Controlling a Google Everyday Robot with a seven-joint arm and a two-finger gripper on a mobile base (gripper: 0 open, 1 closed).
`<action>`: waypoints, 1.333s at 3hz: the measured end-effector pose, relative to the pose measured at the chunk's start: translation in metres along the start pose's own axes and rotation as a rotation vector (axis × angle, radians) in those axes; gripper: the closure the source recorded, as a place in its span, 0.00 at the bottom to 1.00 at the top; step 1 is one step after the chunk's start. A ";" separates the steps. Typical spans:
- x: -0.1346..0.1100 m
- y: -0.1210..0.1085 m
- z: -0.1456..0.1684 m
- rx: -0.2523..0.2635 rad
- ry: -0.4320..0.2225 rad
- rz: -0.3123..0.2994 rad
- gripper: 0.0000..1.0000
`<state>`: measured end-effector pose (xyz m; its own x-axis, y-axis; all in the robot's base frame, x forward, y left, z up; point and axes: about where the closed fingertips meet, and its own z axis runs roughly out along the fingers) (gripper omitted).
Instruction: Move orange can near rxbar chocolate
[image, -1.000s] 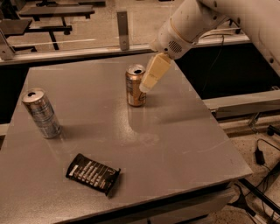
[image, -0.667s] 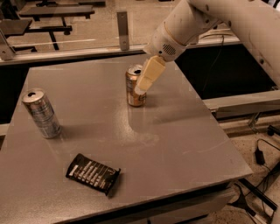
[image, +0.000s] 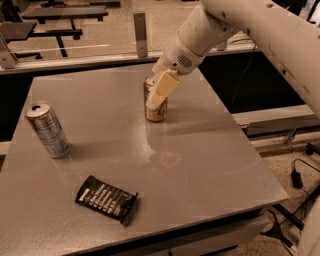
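The orange can (image: 159, 113) stands upright at the far middle of the grey table (image: 200, 165). My gripper (image: 157, 98) comes down from the upper right on the white arm and sits right at the can's upper part, covering its right side. The can rests on the table. The rxbar chocolate (image: 106, 198), a flat black-wrapped bar with white text, lies near the table's front left edge, well apart from the can.
A taller silver-blue can (image: 47, 129) stands upright at the left side of the table. The white arm (image: 260, 30) crosses the upper right. Dark benches and a post stand behind the table. Cables lie on the floor at the right.
My gripper has moved left and a little down, from beside the orange can's right to over its upper part. The can, the silver-blue can and the bar have not moved.
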<state>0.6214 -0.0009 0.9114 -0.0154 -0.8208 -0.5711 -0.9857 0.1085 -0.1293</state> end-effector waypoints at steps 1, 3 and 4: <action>0.001 0.004 0.002 -0.010 0.000 -0.007 0.52; -0.018 0.047 -0.027 -0.055 -0.059 -0.076 1.00; -0.029 0.077 -0.033 -0.097 -0.096 -0.112 1.00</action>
<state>0.5399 0.0127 0.9449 0.1070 -0.7666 -0.6331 -0.9919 -0.0389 -0.1206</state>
